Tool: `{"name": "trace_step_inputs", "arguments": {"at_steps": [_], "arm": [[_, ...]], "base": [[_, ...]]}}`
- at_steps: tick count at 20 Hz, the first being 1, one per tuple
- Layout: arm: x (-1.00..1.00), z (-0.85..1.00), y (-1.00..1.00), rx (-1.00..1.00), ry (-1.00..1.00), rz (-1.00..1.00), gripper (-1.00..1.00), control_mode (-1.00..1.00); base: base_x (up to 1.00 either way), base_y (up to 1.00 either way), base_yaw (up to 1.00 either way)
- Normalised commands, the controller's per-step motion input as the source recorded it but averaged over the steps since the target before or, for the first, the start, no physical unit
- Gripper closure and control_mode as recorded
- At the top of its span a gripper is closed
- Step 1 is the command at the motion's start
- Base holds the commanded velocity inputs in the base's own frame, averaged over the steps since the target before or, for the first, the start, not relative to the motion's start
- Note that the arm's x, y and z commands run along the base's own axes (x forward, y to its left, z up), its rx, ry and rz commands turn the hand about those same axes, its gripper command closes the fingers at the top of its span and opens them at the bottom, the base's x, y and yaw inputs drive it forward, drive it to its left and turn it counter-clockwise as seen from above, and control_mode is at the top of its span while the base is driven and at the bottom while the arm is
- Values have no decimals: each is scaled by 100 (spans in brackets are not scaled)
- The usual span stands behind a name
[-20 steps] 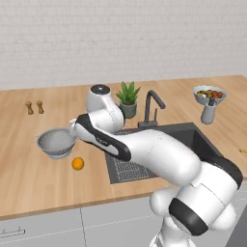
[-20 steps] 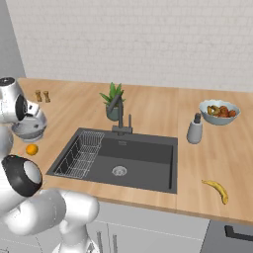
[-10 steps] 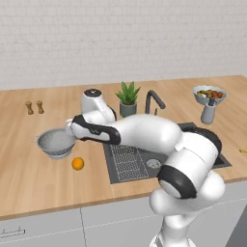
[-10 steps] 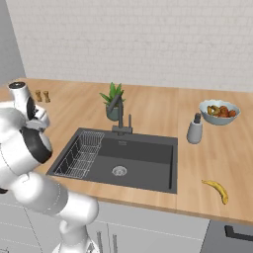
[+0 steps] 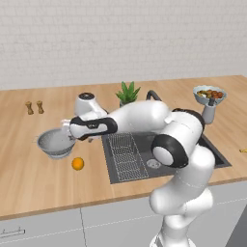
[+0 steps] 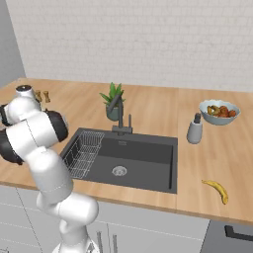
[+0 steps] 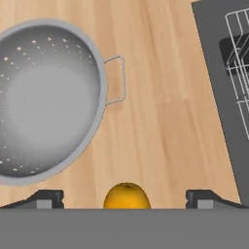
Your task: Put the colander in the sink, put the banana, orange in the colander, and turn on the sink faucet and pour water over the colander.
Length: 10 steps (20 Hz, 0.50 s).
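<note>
The silver perforated colander (image 5: pixel 54 143) (image 7: pixel 46 99) stands upright on the wooden counter, left of the sink (image 5: pixel 161 153) (image 6: pixel 136 160). The orange (image 5: pixel 77 164) (image 7: pixel 126 195) lies on the counter just in front of it. My gripper (image 5: pixel 66 129) (image 7: pixel 126 200) hovers open over the orange, holding nothing. In the hand view the orange shows low between the wide-spread fingertips (image 7: pixel 47 198), and the colander's side handle (image 7: pixel 116 80) points toward the sink. The banana (image 6: pixel 217 189) lies on the counter right of the sink. The dark faucet (image 6: pixel 119 112) stands behind the basin; no water runs.
A wire rack (image 6: pixel 84 153) (image 7: pixel 239 48) sits in the sink's left half. A potted plant (image 5: pixel 127 93) stands behind the sink. A white fruit bowl (image 6: pixel 219 111) and a grey dispenser (image 6: pixel 194 131) stand at the back right. Two small shakers (image 5: pixel 34 107) stand far left.
The arm has shifted, with the hand staying near the colander's right rim. The jaws have stayed open. Nothing on the counter moved.
</note>
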Motion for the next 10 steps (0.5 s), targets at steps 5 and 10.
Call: {"name": "trace_step_inputs", "arguments": {"at_steps": [5, 10], "arm": [[16, -24, 27, 0, 0, -7, -100, -100], [26, -23, 17, 0, 0, -8, -100, -100]], "base": [[0, 0, 0], [0, 0, 0]]}}
